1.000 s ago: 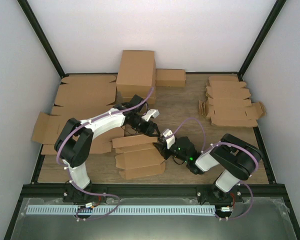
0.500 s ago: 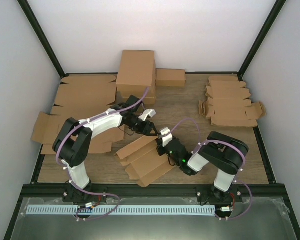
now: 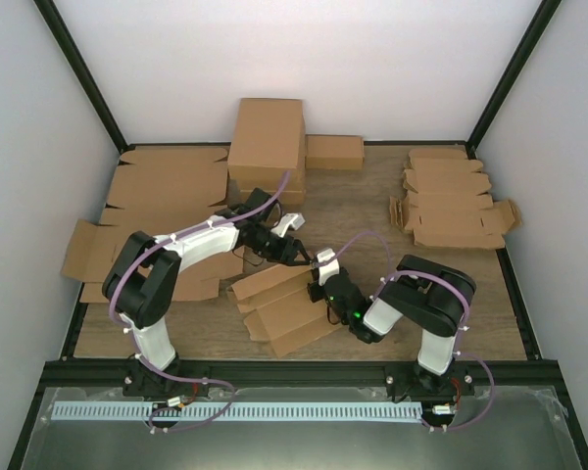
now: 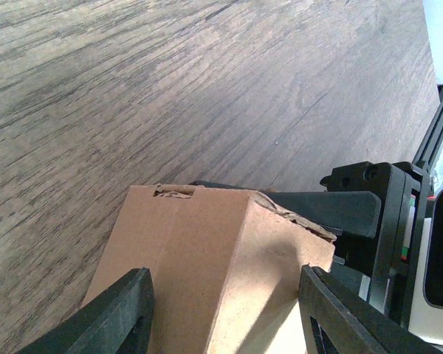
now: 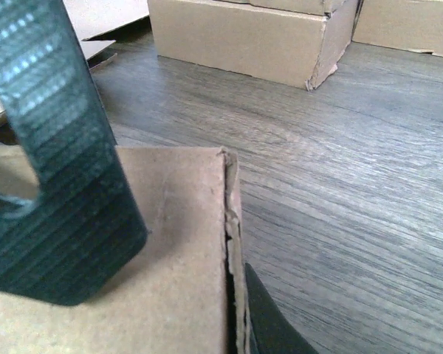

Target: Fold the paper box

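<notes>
The paper box (image 3: 279, 305) is a brown cardboard blank, partly folded and tilted, lying near the front middle of the table. My right gripper (image 3: 323, 281) is shut on its right end; in the right wrist view one finger (image 5: 59, 192) presses on top of the cardboard (image 5: 170, 221) and the other finger (image 5: 269, 321) sits under its edge. My left gripper (image 3: 299, 257) is open, and its jaws straddle the same end of the box (image 4: 199, 221) from above. The right gripper's black finger (image 4: 340, 210) shows just behind the box there.
A large brown carton (image 3: 267, 142) and a small closed box (image 3: 334, 152) stand at the back. Flat blanks are stacked at the right (image 3: 451, 201). Wide cardboard sheets (image 3: 167, 186) and another blank (image 3: 88, 250) lie at the left.
The box has turned from lying square to tilted, its right end lifted and swung back. The right arm has swung left with it. The left gripper has stayed over that end.
</notes>
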Robot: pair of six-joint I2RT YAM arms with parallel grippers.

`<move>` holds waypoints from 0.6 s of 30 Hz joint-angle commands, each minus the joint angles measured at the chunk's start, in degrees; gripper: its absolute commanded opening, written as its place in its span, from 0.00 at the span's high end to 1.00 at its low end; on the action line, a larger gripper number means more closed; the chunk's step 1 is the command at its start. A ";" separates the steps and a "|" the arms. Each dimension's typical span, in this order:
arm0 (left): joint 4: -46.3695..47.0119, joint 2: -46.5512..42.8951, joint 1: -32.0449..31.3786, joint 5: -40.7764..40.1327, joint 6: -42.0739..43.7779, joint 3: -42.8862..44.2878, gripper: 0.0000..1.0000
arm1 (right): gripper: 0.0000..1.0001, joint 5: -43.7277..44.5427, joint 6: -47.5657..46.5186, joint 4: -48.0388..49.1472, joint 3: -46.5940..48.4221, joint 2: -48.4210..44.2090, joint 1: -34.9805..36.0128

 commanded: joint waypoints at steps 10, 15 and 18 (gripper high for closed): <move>-1.20 -2.93 1.00 -0.81 -0.45 -1.21 0.43 | 0.70 -0.71 0.45 3.50 -2.51 0.15 -0.10; -0.86 -3.05 0.97 -0.52 -0.36 -1.71 0.43 | 0.69 -1.80 -0.54 6.10 -3.62 1.54 -0.11; -0.76 -3.11 1.03 -0.13 -0.18 -1.92 0.43 | 0.82 -1.08 -1.26 6.03 -2.67 1.88 -0.12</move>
